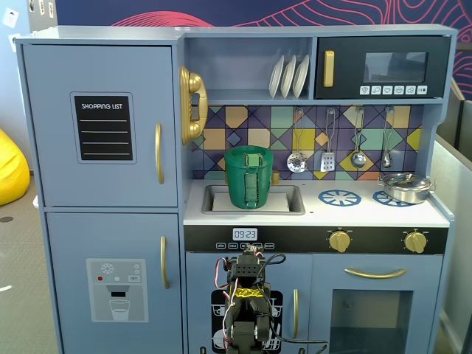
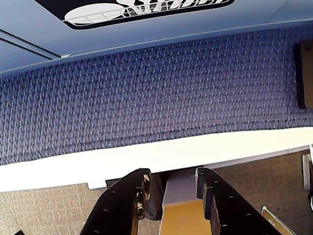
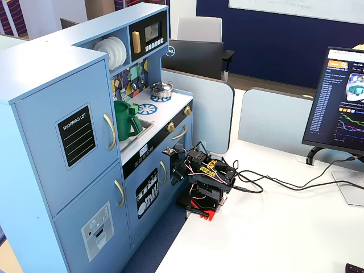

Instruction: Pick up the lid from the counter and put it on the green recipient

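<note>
The green recipient (image 1: 248, 184) stands upright in the sink of the toy kitchen; it also shows in the other fixed view (image 3: 125, 120). The lid (image 1: 248, 158), a dark green disc with a light green tab, lies flat on top of it. No lid lies on the counter (image 1: 317, 214). My arm (image 1: 247, 299) is folded low in front of the kitchen's lower doors, far below the pot, and sits on the white table (image 3: 206, 181). In the wrist view my gripper (image 2: 171, 178) is open and empty, looking down at blue carpet (image 2: 146, 93) and the white table edge (image 2: 98, 164).
A shiny silver pot (image 1: 404, 186) sits on the right burner, next to a blue burner ring (image 1: 339, 198). Utensils (image 1: 328, 158) hang on the back wall. Cables (image 3: 267, 182) run across the white table (image 3: 273, 233) towards a monitor (image 3: 341, 102).
</note>
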